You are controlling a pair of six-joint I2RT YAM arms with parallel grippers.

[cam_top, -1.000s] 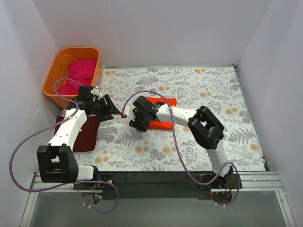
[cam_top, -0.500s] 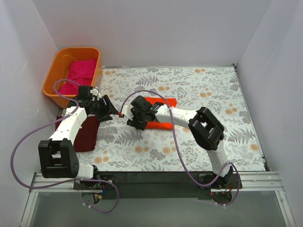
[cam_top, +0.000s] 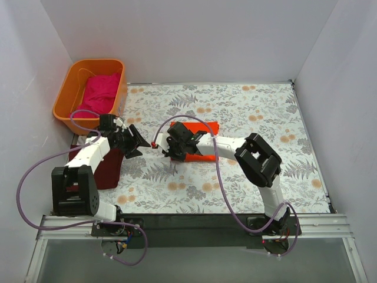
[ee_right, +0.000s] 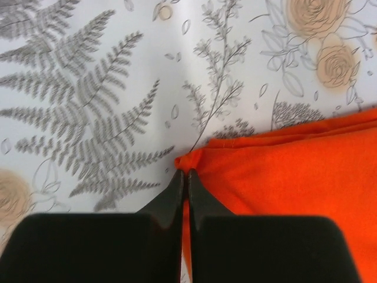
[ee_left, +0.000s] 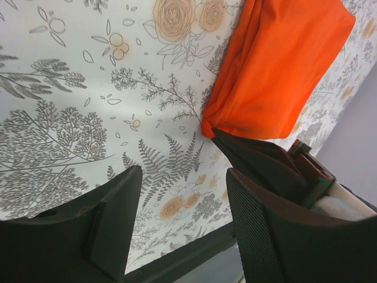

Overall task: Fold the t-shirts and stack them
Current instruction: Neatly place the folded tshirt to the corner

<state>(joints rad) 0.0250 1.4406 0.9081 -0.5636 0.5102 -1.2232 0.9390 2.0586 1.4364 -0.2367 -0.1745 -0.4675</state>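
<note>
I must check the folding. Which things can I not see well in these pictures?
Top view: the left arm covers much of the maroon t-shirt; its folds are unclear.
Top view: the magenta t-shirt inside the orange tub is too small to judge folding.
Top view: the right arm crosses the orange-red t-shirt; both wrist views cut it at their edges.

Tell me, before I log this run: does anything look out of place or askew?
Nothing spilled or damaged. The magenta shirt lies bunched, unfolded, in the orange tub; the maroon shirt sits at the left edge of the table, apart from the orange-red shirt whose corner the right gripper pinches.
</note>
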